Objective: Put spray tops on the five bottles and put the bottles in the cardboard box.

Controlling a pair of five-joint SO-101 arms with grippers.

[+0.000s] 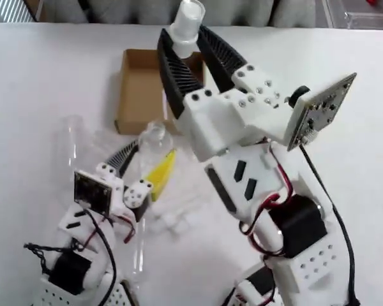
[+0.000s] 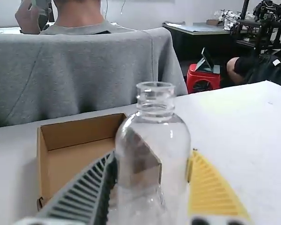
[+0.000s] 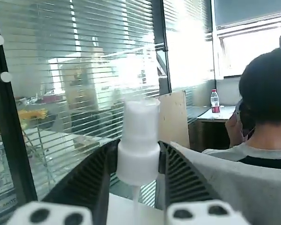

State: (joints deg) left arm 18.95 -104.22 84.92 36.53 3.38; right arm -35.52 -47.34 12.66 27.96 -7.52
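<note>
While left hand (image 1: pixel 150 155) pinches open-necked bottle (image 2: pixel 152 140) beside cardboard box (image 2: pixel 70 145) | right hand (image 1: pixel 184 41) clamps spray top (image 3: pixel 138 145) in air

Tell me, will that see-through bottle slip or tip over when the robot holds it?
The bottle looks empty and clear, so it is probably light. Its smooth round sides could slip, or roll if released. The left gripper hugs both sides, so tipping seems unlikely.

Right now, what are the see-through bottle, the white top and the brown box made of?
The bottle looks like clear, glossy plastic, maybe glass: you see the box through it. The spray top looks like smooth white plastic, matte and opaque. The box looks like cardboard: dull brown, with thin folded walls.
</note>
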